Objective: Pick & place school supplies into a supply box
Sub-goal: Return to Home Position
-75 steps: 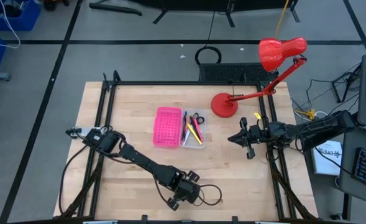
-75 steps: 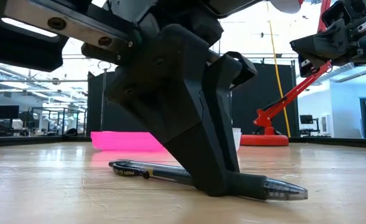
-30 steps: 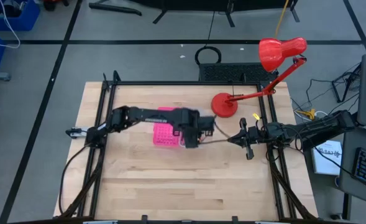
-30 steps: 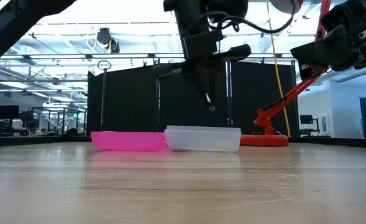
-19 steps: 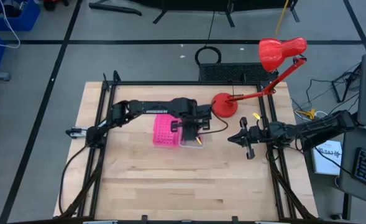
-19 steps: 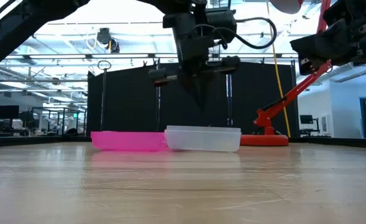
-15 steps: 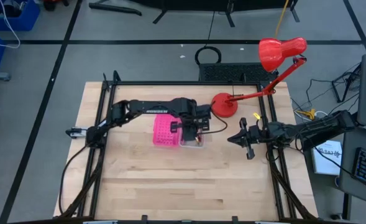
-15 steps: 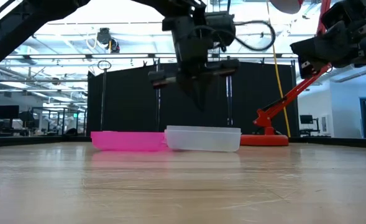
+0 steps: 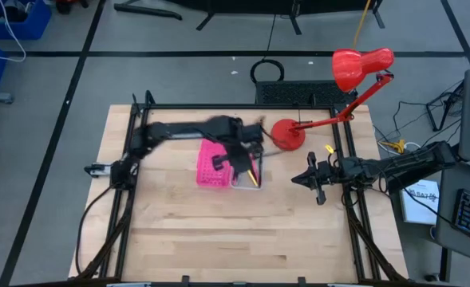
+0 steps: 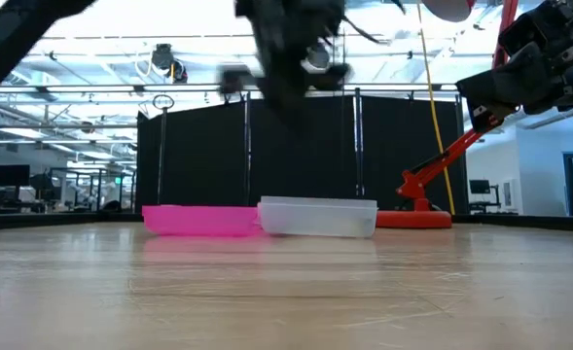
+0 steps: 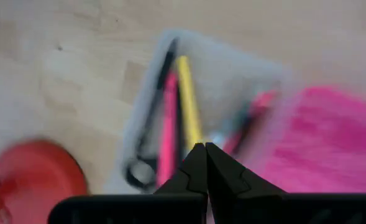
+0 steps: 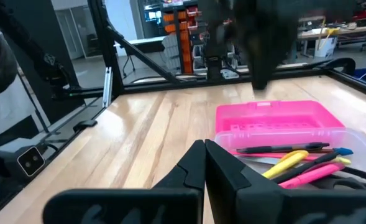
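Observation:
The supply box is a whitish translucent tray on the table; its flat bottom rests on the wood beside the pink perforated rectangle. In it lie a yellow pen, a pink pen, a black pen and black-handled scissors. My left gripper is shut and empty, high above the box and blurred in the low view. My right gripper is shut and empty, and hovers over the table's right side, pointing toward the box.
A red desk lamp stands with its round base at the far edge, just right of the box, and its arm slants up toward the far right, beyond my right arm. A black frame runs along the table's sides. Bare wood fills the near half.
A second ago my left gripper hung over the supply box with a thin dark pen pointing down from its fingers. It has since risen well above the box, drifting slightly toward the far-left, and now holds nothing. The right arm has kept still.

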Controlling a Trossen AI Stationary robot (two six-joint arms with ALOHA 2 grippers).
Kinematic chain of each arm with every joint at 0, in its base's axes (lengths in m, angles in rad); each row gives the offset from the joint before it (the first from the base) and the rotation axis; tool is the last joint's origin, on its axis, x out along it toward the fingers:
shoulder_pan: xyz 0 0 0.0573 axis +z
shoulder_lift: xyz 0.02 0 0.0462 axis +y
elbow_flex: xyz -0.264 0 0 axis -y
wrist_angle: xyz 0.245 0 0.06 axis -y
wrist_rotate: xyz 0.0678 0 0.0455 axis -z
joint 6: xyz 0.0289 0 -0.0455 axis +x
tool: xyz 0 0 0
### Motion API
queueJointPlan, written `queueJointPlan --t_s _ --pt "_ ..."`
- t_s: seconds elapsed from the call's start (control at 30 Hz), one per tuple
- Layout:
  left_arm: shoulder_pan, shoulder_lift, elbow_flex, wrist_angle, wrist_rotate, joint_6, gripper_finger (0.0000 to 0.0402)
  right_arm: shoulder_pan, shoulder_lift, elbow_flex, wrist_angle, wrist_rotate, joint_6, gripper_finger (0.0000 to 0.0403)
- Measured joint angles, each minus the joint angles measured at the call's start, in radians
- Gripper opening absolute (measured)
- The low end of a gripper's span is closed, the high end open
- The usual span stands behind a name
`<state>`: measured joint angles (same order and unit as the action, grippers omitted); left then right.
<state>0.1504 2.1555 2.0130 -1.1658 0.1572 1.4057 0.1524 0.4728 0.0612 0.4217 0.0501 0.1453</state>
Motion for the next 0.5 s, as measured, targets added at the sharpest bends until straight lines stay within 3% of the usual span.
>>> queueJointPlan --t_s 0.1,0.17,0.33,0.5 --pt "0.043 -0.140 -0.069 -0.038 0.040 -0.116 0.0003 0.000 -0.001 0.000 0.002 0.003 -0.001 0.0000" --pt "0.078 -0.268 -0.176 0.028 0.086 -0.185 0.0003 0.000 0.000 0.000 0.011 0.005 -0.018 0.0000" --pt "0.184 -0.667 -0.595 0.443 0.319 -0.445 0.0002 0.000 0.001 0.000 0.030 0.051 -0.098 0.0000" --pt "0.243 -0.996 -0.962 0.859 0.319 -0.945 0.0003 0.000 0.002 0.000 0.050 0.164 -0.133 0.0000"
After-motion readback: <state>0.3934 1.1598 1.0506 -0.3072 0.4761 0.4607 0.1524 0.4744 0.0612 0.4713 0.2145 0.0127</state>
